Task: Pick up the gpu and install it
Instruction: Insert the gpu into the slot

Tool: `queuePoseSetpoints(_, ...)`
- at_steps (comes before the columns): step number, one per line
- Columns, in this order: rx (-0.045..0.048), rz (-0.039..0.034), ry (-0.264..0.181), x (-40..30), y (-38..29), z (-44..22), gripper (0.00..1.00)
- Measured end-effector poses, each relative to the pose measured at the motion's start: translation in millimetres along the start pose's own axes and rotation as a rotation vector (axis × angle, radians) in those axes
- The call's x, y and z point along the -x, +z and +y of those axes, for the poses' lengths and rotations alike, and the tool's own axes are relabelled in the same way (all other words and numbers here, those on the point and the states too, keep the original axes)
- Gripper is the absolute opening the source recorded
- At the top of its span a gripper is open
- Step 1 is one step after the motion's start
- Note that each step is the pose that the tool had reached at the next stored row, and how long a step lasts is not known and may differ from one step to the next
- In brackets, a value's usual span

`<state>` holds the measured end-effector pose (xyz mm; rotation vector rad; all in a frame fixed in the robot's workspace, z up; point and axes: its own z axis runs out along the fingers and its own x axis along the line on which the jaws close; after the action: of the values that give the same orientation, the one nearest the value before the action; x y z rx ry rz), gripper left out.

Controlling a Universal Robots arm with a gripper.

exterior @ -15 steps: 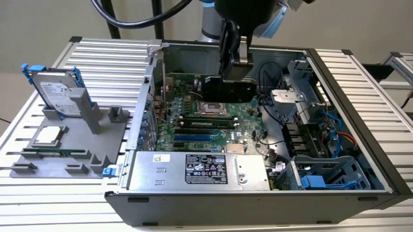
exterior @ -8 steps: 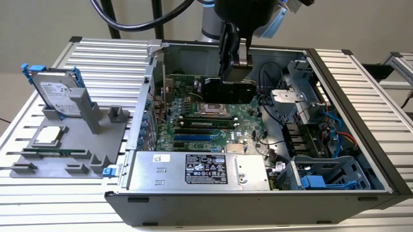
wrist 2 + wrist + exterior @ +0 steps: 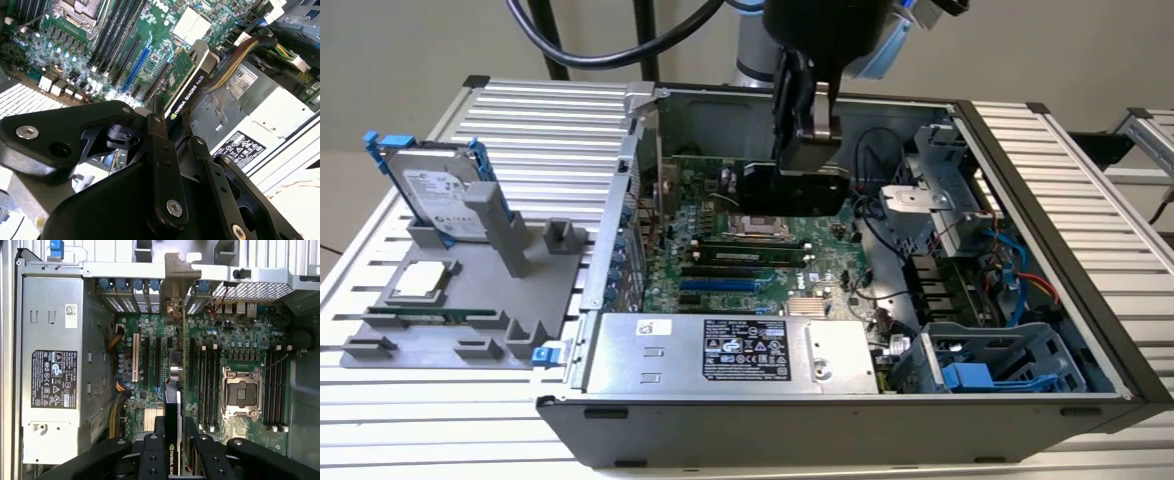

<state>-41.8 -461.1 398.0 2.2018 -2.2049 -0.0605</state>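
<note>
My gripper [image 3: 803, 150] is above the open computer case [image 3: 1041, 180], shut on the gpu [image 3: 787, 190]. The card stands on edge with its black cooler facing the exterior view. In both wrist views the gpu [image 3: 173, 405] runs between my two black fingers [image 3: 159, 440] over the motherboard's expansion slots [image 3: 150, 365]. Its silver end bracket [image 3: 176, 275] is held over the case's rear edge. The second wrist view shows the gpu's black top edge [image 3: 187, 92] and green board face above the slots. The card's lower edge touches no slot.
A grey power supply [image 3: 720, 350] fills the case's near side, with a cable bundle [image 3: 235, 62] beside it. The CPU socket [image 3: 242, 392] and memory slots lie next to the card. Outside, a grey fixture [image 3: 454, 300] holds a hard drive [image 3: 440, 190]. A blue drive cage [image 3: 987, 370] sits at the exterior view's right.
</note>
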Motion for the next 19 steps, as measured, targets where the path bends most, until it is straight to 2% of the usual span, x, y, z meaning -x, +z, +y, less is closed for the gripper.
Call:
queuePoseSetpoints(9,-0.0026,0.0021,0.008,3.5,5.7,-0.2,0.00)
queuePoseSetpoints(15,-0.0031,0.0017,0.020,8.8,7.3,-0.3,0.00)
queuePoseSetpoints(19,-0.0031,0.0017,0.021,8.9,7.3,-0.3,0.00)
